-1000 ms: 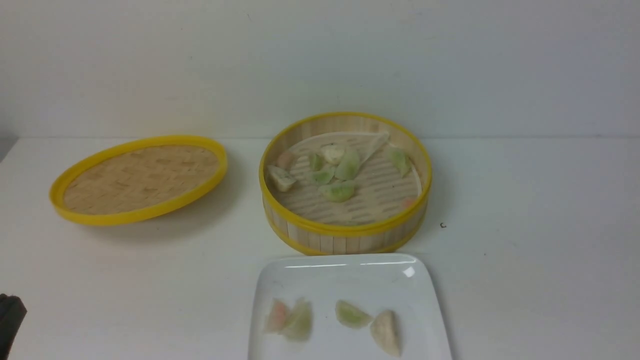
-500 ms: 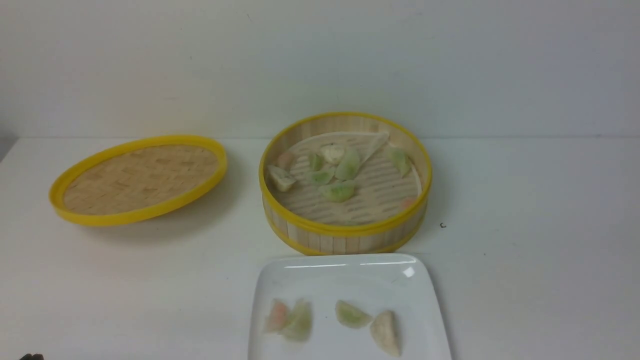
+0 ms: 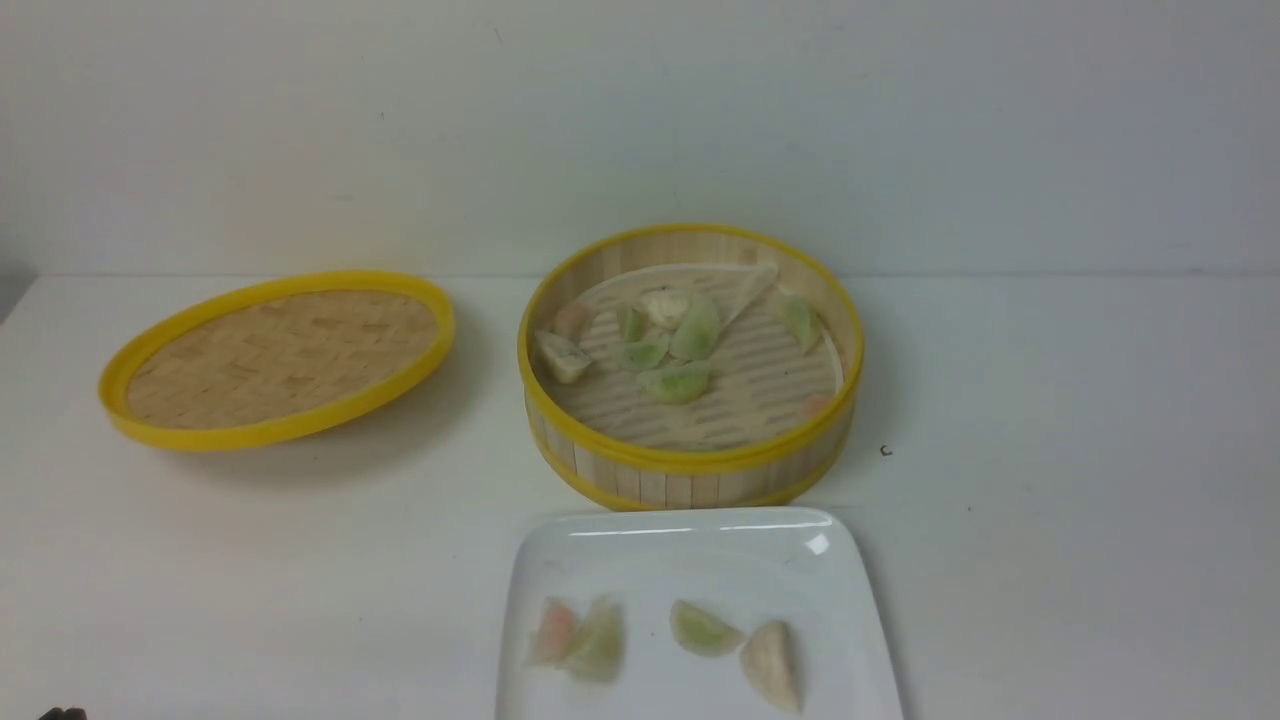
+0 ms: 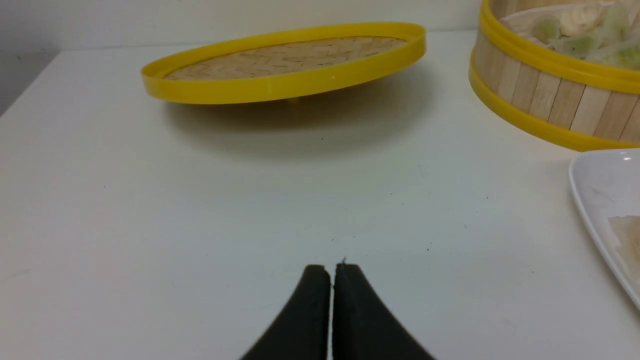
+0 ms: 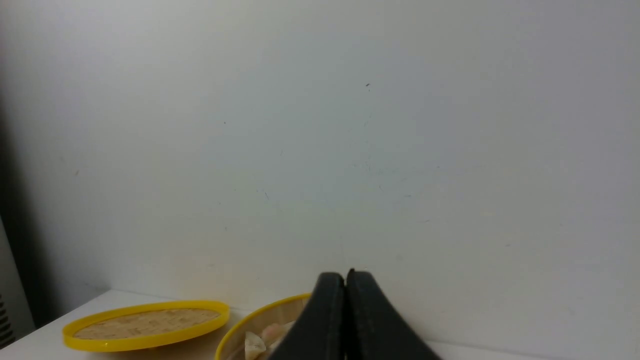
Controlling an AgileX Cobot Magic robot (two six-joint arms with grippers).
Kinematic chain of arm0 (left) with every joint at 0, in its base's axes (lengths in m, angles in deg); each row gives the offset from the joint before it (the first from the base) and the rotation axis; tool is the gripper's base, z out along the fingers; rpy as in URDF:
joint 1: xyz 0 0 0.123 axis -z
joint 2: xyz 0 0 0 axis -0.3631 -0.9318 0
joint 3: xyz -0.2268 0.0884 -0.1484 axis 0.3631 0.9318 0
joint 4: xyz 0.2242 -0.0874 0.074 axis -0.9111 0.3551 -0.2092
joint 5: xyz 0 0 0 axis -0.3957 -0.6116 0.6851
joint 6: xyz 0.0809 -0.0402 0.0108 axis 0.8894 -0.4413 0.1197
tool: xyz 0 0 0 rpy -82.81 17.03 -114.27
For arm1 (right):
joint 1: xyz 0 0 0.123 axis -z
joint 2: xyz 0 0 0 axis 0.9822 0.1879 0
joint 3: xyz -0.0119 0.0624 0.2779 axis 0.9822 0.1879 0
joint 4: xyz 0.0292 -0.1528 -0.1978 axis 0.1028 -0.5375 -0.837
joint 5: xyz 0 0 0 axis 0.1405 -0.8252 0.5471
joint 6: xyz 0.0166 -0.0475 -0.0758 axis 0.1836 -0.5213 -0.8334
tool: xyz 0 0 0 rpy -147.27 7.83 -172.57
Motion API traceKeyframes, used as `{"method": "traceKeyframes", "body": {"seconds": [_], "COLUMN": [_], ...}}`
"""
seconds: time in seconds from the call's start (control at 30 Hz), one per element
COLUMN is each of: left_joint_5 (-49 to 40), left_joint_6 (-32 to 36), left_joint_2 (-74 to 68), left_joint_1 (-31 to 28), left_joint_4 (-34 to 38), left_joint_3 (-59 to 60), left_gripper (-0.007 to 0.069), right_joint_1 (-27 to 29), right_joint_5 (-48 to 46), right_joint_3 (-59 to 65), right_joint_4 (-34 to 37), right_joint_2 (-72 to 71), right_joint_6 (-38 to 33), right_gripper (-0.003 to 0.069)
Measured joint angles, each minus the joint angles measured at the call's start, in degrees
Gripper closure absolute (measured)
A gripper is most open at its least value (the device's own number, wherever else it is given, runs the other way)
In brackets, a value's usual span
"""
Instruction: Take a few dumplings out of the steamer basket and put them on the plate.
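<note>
Table [image 3: 1050, 560] first: steamer basket [image 3: 690, 470] sits mid-table with dumplings [image 3: 676, 381] inside, lid [image 3: 275, 358] off to its left. Plate [image 3: 700, 560] right in front holds four dumplings. Left gripper [image 4: 332, 272] low over bare table, pinched closed and empty; right gripper [image 5: 345, 280] raised, also closed.

Closed right hand [image 5: 345, 278] raised, short of steamer basket [image 5: 260, 314]
</note>
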Motion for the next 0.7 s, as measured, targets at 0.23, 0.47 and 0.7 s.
{"method": "traceKeyframes", "body": {"seconds": [0.23, 0.47, 0.7], "left_joint_5": [0.0, -0.1, -0.2], "left_joint_6": [0.0, 0.0, 0.0], "left_joint_2": [0.0, 0.0, 0.0], "left_joint_1": [-0.1, -0.1, -0.1], "left_joint_4": [0.0, 0.0, 0.0], "left_joint_3": [0.0, 0.0, 0.0], "left_gripper": [0.0631, 0.0631, 0.0631], "right_joint_1": [0.0, 0.0, 0.0], "right_joint_5": [0.0, 0.0, 1.0], "right_joint_3": [0.0, 0.0, 0.0], "right_joint_4": [0.0, 8.6, 21.7], "right_joint_2": [0.0, 0.0, 0.0], "right_joint_6": [0.0, -8.1, -22.4], "right_gripper": [0.0672, 0.0672, 0.0672]}}
